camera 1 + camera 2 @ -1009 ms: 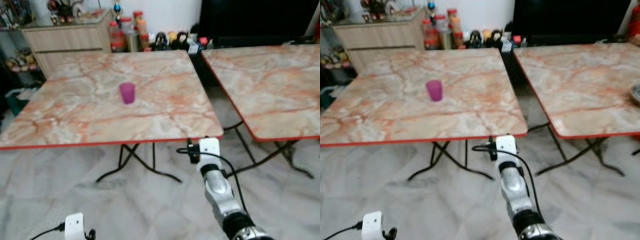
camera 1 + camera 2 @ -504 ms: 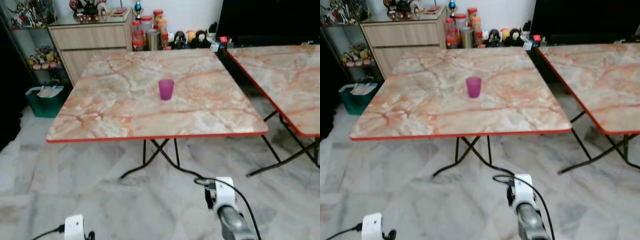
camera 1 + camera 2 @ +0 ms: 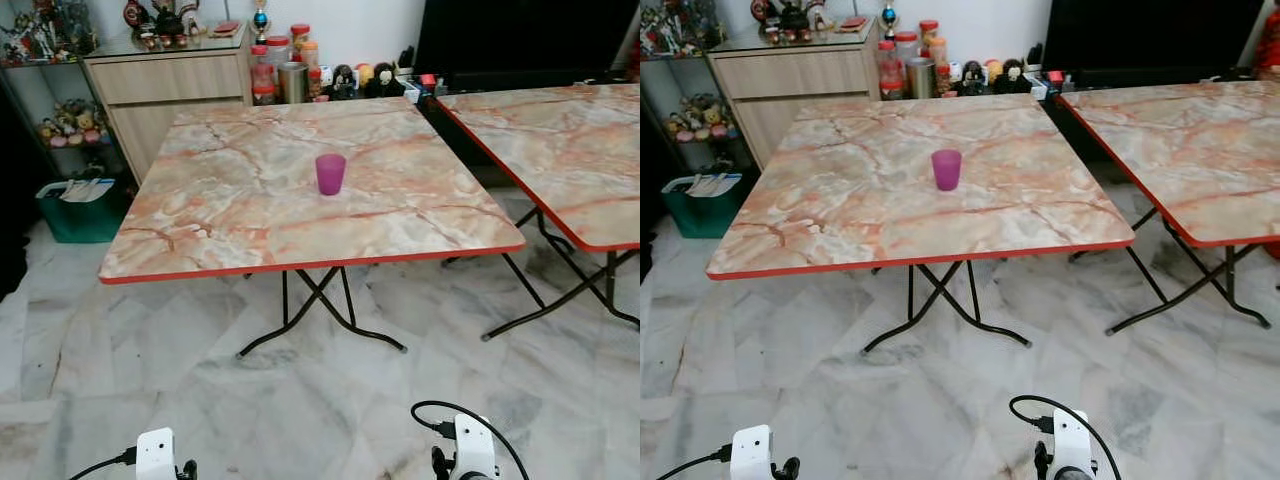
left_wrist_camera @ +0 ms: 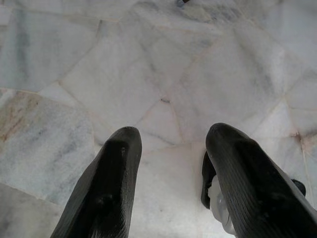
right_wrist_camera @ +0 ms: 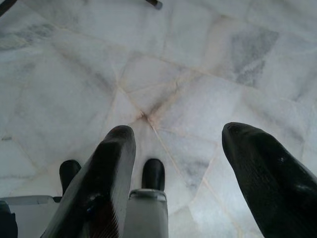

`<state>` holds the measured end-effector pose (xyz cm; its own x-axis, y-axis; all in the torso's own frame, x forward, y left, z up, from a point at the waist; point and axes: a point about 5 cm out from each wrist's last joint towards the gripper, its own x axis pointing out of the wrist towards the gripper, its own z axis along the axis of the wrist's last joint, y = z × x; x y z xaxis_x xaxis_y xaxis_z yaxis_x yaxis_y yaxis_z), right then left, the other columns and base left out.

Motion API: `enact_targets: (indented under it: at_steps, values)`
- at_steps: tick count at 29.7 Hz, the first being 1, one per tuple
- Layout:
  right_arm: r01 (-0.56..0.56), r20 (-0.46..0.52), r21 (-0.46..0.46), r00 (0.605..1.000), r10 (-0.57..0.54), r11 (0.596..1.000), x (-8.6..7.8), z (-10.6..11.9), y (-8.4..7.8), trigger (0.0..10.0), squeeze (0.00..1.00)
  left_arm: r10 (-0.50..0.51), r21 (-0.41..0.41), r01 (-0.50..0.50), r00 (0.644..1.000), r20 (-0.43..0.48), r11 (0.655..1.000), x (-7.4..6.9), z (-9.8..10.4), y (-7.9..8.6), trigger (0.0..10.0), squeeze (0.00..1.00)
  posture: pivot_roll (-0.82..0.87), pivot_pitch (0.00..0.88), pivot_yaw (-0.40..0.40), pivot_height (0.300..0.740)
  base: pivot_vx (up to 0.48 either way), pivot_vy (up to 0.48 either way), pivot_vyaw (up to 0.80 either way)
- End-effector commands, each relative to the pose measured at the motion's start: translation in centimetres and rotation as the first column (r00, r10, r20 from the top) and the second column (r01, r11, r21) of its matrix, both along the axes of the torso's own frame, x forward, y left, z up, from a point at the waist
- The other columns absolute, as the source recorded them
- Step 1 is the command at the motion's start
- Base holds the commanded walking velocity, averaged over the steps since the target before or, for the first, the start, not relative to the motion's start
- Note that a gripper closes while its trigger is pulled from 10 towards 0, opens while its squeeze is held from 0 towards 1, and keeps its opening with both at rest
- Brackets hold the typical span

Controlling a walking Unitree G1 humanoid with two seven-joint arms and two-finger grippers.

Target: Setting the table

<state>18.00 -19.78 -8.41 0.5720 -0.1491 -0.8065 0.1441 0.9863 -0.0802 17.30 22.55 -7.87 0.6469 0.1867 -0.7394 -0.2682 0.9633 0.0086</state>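
Observation:
A purple cup (image 3: 330,173) stands upright near the middle of the marble-topped folding table (image 3: 250,240) ahead of me. Both arms hang low, far short of the table, with only their wrists at the bottom edge of the eye views. In the left wrist view my left gripper (image 4: 171,136) is open over the pale floor tiles, nothing between its fingers. In the right wrist view my right gripper (image 5: 178,136) is open too, wider, above the floor and my own foot.
A second marble table (image 3: 560,150) stands to the right, with a gap between the two. Behind are a wooden cabinet (image 3: 170,85), jars and figurines (image 3: 300,75) along the wall, and a green bin (image 3: 80,205) at the left. Open marble floor (image 3: 300,400) lies before me.
The camera has swung and pulled back, so the table with the cup now sits centred and farther off. My right arm has dropped from mid-frame down to the bottom edge.

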Motion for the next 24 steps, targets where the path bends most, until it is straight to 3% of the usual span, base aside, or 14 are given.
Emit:
enact_targets:
  at_steps: [1,8,12,24]
  values:
    - [0.003,0.024,0.015,1.0,-0.003,1.0,0.73,0.32,0.3,10.0,0.0,-0.007,0.0,0.007,1.0,0.006,1.0,0.12,0.08,0.03,10.0,0.0,0.12,0.0,0.047,0.74,0.0,0.0,0.0]
    - [-0.013,0.021,0.006,1.0,0.013,1.0,1.0,0.4,0.53,10.0,0.0,-0.006,0.007,0.006,1.0,0.0,1.0,0.0,0.07,0.27,10.0,0.0,0.12,0.0,0.046,0.74,0.208,0.0,0.0]
    - [-0.01,0.014,0.005,1.0,0.01,1.0,0.82,0.31,0.56,10.0,0.0,-0.006,0.009,0.006,1.0,-0.001,1.0,-0.03,0.07,0.31,10.0,0.0,0.13,0.0,0.047,0.74,0.321,0.0,0.8]
    - [0.032,0.006,0.017,0.999,-0.032,0.999,0.15,0.04,0.2,10.0,0.0,-0.005,0.001,0.005,1.0,0.001,1.0,-0.06,0.0,0.06,10.0,0.0,0.12,0.0,0.047,0.74,0.328,0.0,0.0]
